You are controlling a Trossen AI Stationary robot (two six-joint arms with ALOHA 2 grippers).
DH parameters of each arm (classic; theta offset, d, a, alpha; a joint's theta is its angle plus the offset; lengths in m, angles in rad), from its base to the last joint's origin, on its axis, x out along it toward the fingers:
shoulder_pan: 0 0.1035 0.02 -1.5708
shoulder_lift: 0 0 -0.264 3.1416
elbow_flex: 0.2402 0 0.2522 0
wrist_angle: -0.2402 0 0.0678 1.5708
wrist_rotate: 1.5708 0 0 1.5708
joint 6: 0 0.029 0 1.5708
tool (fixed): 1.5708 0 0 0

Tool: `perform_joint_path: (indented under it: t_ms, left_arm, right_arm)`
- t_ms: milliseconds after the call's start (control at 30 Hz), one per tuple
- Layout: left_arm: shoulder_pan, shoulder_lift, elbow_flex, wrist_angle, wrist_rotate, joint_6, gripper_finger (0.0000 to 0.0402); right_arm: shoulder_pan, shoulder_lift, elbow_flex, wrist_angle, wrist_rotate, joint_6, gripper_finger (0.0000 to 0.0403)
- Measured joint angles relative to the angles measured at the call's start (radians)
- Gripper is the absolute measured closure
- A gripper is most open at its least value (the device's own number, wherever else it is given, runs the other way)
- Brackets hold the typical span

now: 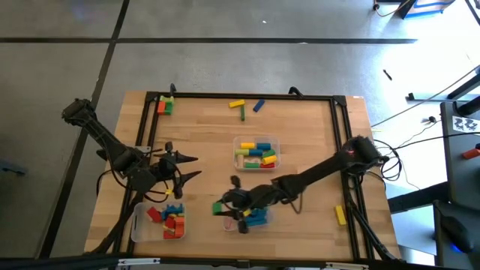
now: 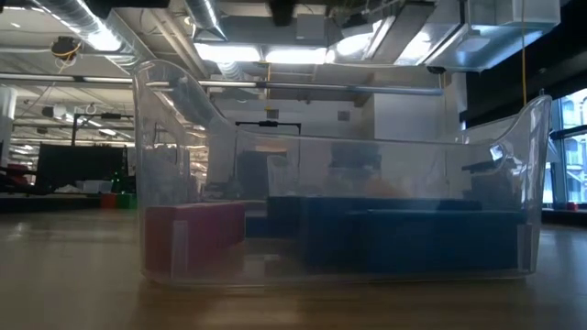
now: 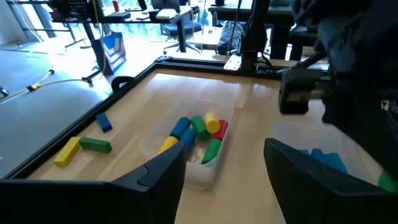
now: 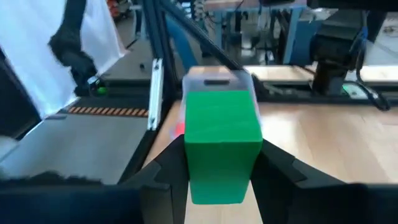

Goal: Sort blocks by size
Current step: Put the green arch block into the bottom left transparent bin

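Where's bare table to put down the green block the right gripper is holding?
Open wood lies between the middle tray and the table's right rail, above the right arm. Another bare patch sits between the red and green blocks in the far-left corner and the yellow, green and blue bars. It is crowded near the front: left gripper, red-block tray, right gripper with its green block.

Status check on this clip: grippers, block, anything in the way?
Right gripper shut on green block, by the near-middle tray. Left gripper open, empty, waiting above the red-block tray. Nothing seen blocking.
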Motion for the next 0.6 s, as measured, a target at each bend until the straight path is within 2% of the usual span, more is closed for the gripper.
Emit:
perform_joint_path:
  t_ms: [333, 600]
  left_arm:
    - [0.003, 0.0, 0.0, 0.008, -0.001, 0.0, 0.0192]
    - [0.011, -0.003, 0.0, 0.015, -0.001, 0.02, 0.0192]
  right_arm:
    - [-0.054, 0.289, 0.365, 0.012, -0.089, -0.03, 0.027]
    - [-0.105, 0.505, 0.665, 0.019, -0.118, -0.054, 0.027]
